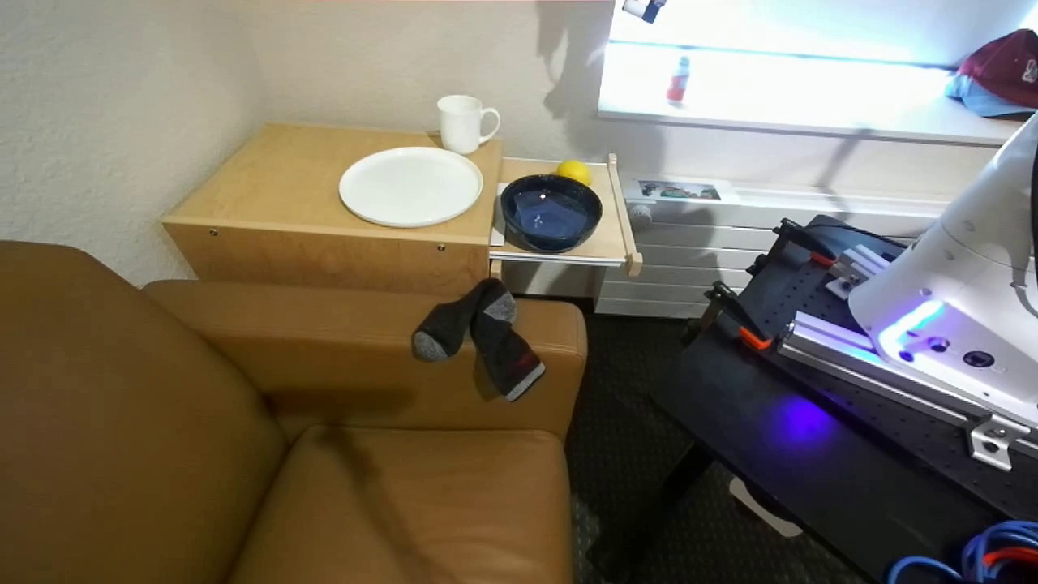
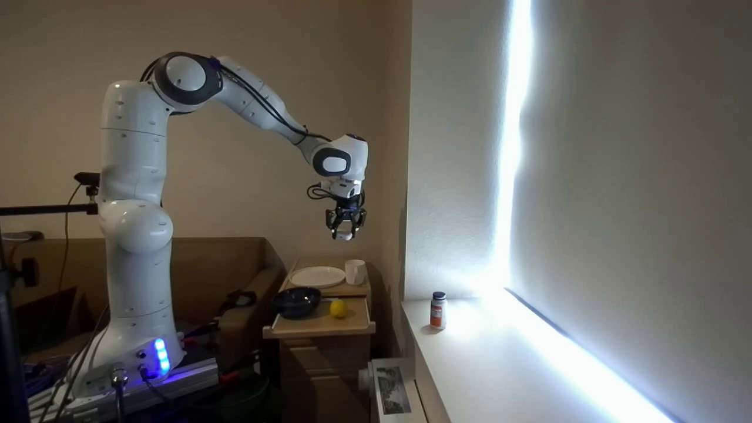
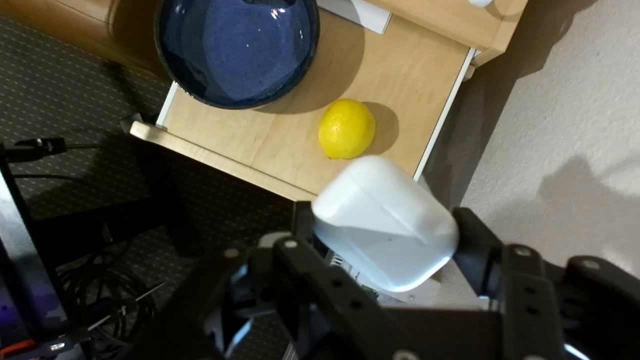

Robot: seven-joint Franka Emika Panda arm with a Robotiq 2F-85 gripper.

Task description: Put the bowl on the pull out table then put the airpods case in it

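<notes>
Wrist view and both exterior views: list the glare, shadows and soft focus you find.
Wrist view: the airpods case looks slightly out of focus, the bowl carries small bright glints, and the lemon casts a shadow on the pull out table; both exterior views: glare washes out part of the windowsill; in an exterior view, a violet glow spots the black table.
</notes>
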